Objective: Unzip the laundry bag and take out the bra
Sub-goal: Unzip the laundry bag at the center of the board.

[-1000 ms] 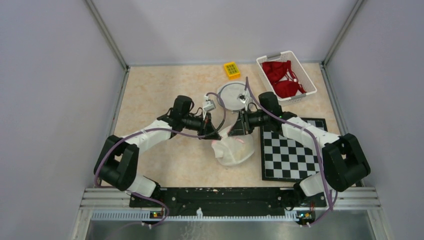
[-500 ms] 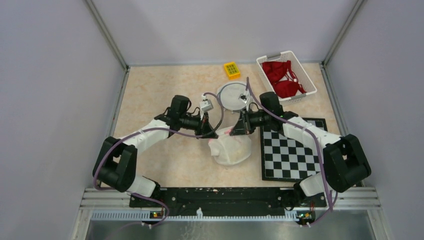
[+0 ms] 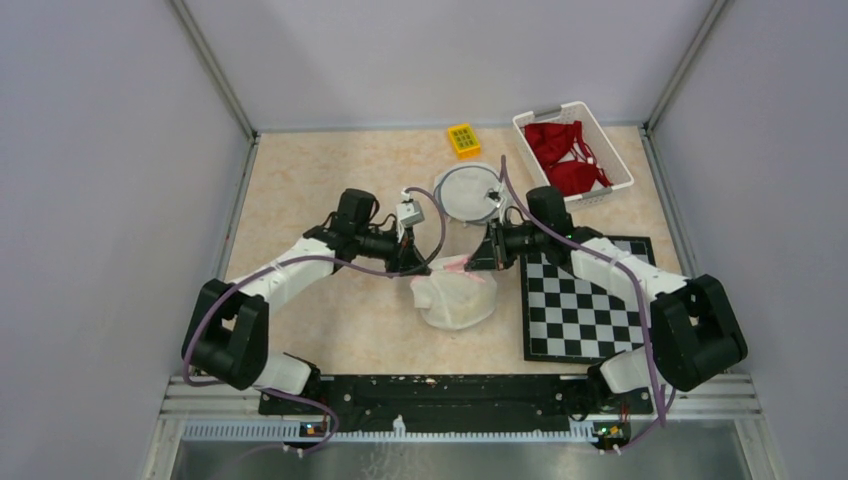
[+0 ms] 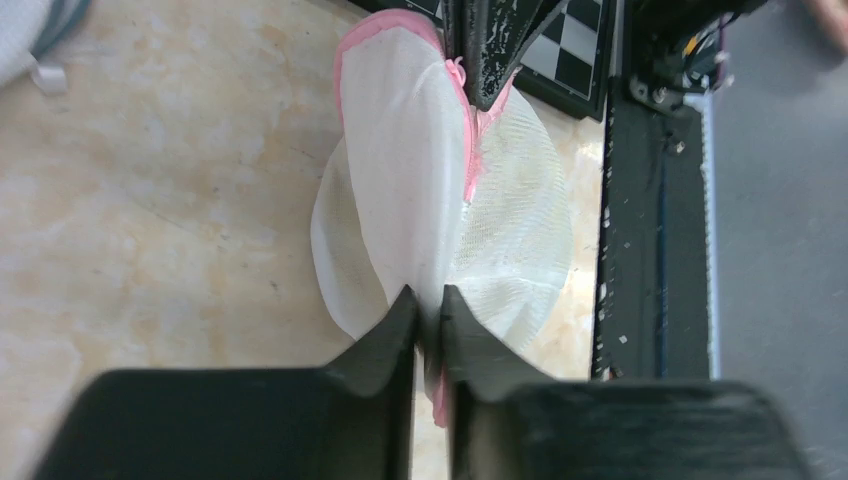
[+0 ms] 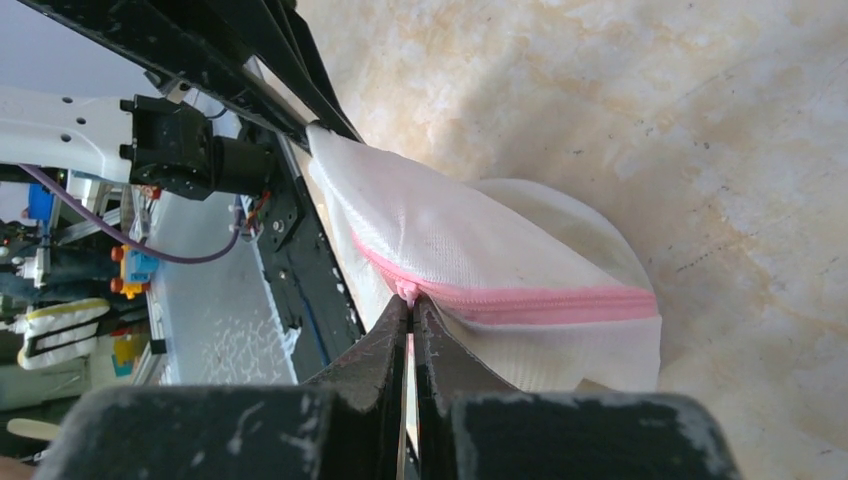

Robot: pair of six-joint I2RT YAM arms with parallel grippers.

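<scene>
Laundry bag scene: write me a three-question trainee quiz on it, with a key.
1. True or false: the laundry bag lies on the checkerboard mat.
2. What is the right claw pinching? A) the pink zipper pull B) a purple cable C) a yellow block
3. Fill in: the red bras lie in a white ____ at the far right of the table.

Key: 1 false, it lies beside the mat; 2 A; 3 basket.
</scene>
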